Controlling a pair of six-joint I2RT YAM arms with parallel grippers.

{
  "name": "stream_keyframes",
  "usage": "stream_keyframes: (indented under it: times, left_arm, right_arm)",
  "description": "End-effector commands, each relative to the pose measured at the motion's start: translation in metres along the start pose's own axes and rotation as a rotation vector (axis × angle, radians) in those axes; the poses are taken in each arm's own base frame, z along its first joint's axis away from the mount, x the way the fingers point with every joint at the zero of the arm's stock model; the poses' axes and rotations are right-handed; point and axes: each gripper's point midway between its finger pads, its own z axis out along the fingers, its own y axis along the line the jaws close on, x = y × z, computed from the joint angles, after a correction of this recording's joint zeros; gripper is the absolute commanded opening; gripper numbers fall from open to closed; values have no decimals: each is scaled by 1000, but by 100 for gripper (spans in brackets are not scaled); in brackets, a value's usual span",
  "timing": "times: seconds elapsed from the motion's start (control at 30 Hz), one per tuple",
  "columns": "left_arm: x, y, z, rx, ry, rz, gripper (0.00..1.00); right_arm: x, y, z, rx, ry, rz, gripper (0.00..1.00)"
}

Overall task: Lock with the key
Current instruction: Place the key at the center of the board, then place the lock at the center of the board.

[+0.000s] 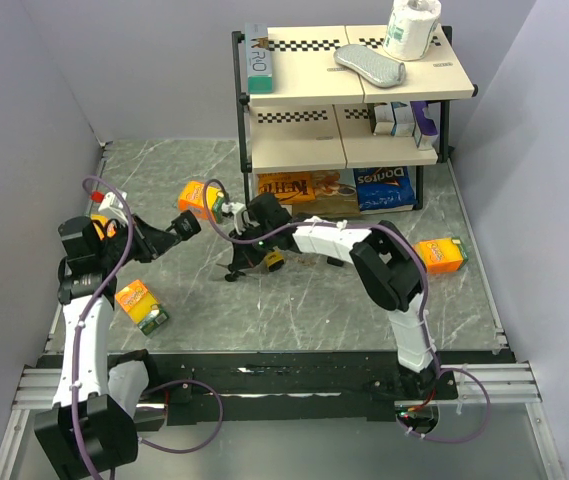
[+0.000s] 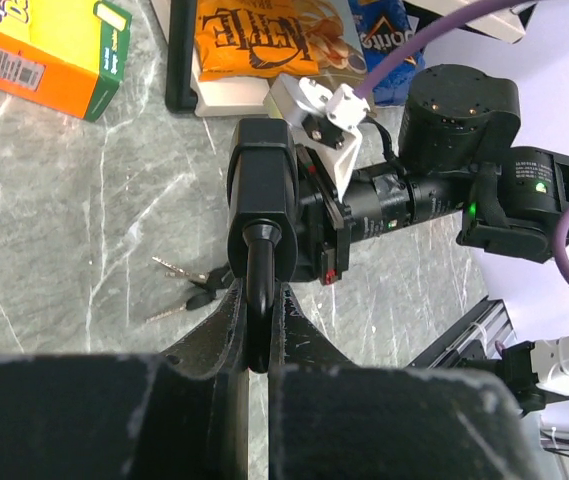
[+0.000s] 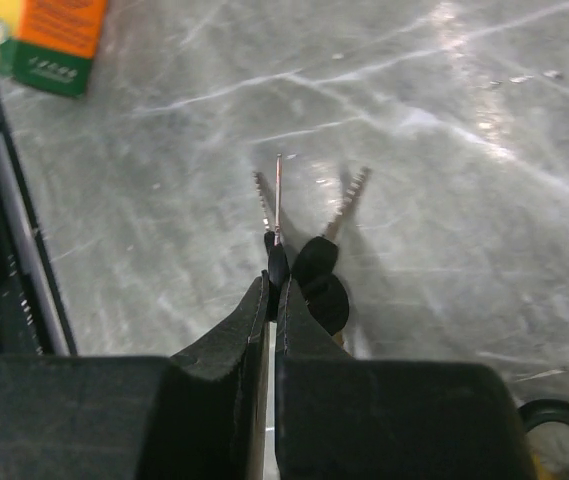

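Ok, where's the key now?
Right wrist view, centre: the key is pinched in the jaws of the right gripper, blade pointing away over the table, spare keys alongside.

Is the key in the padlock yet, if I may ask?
Out. The key, blade bare, sticks out of the shut right gripper above the table; the left gripper holds the padlock apart.

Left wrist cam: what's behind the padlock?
The right gripper, its tips covered by the padlock; the keys stick out to its left. Keyhole can't be seen.
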Motion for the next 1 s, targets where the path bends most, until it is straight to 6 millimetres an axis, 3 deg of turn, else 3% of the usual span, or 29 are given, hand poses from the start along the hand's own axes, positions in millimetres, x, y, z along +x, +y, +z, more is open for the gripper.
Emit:
stream_keyframes:
  times: [0.0,0.2,0.33,0.4,0.5,0.63,0.7,0.77,0.8,0.83,0.87,0.97]
  left_arm:
    - [-16,-16,-1,72,-34,94,1]
    - [-12,-14,-1,67,-34,75,1]
    - [-11,-17,-2,74,-24,84,1]
    - [-8,-18,-4,79,-8,107,1]
    - [-1,-23,-9,110,40,181,1]
    - [8,-34,-17,195,113,348,1]
    - [17,-40,-21,286,150,489,1]
    - [37,-45,-30,342,237,465,1]
    - [41,-44,-32,377,245,559,1]
    - [51,-48,-36,398,295,520,1]
    - [55,-47,-38,434,303,621,1]
    - [68,-55,-44,516,368,672,1]
  right_arm:
    - [-35,-11,-4,42,-93,2,0]
    - [-49,-29,-3,64,-117,23,9]
    - [-52,-25,-3,31,-112,20,50]
    - [-55,-21,-8,13,-118,9,60]
    - [-65,-6,-23,-41,-152,-42,69]
    - [-85,24,-64,-136,-238,-144,78]
    - [-79,39,-77,-211,-248,-206,85]
    - [-84,54,-99,-261,-287,-257,94]
    - [-81,62,-104,-302,-292,-312,95]
    - [-82,69,-113,-313,-295,-346,97]
    - [-82,74,-118,-327,-294,-376,97]
    - [-81,92,-130,-394,-283,-443,98]
